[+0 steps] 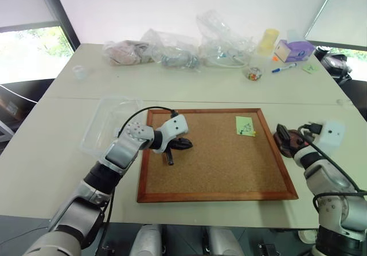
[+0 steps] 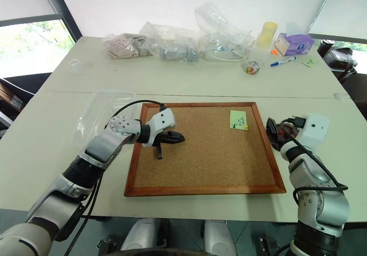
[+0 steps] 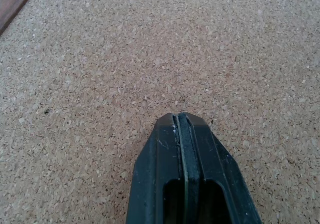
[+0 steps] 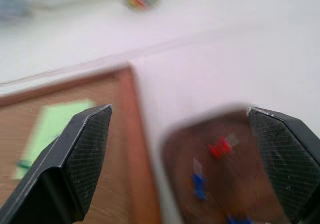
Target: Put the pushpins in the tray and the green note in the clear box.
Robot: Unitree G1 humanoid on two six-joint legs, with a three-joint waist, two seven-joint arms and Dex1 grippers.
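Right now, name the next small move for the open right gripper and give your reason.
Probably swing the right gripper toward the light green square paper note on the cork board: red and blue pushpins already lie in the dark brown wooden tray, the note remains.

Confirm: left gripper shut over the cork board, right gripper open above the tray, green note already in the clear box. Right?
Not quite. The green note is on the cork board, near its far right corner, as the right eye view shows; the clear box holds nothing. Left gripper shut and right gripper open above the tray are correct.
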